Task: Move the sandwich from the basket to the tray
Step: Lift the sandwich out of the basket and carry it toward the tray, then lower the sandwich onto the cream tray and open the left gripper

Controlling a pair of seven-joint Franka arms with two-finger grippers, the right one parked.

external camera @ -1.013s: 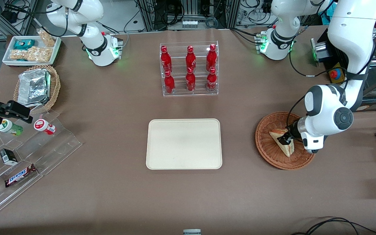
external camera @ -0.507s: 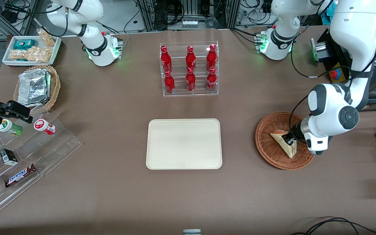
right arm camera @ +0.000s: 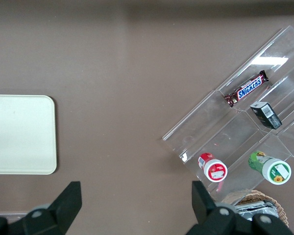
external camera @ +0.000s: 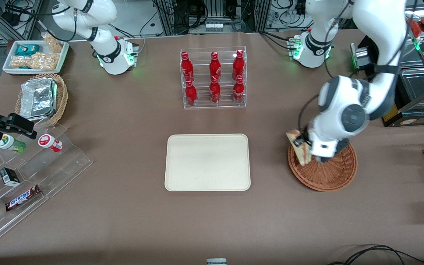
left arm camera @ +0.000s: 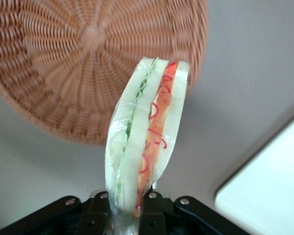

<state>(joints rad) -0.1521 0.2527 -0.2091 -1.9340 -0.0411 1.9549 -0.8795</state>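
while pincer (external camera: 301, 144) grips sandwich (left arm camera: 146, 137) | apparently above basket (external camera: 326, 171) rim | tray (external camera: 207, 162) bare

We've got the front view up high, looking steeply down on the whole table (external camera: 123, 228) from its near edge. Our left wrist cam sits close behind the gripper (left arm camera: 130, 205), looking past the sandwich (left arm camera: 147, 132) at the basket (left arm camera: 63, 63) and a corner of the tray (left arm camera: 269, 196). Our right wrist cam looks straight down near the parked arm's end. All three views share the tray.
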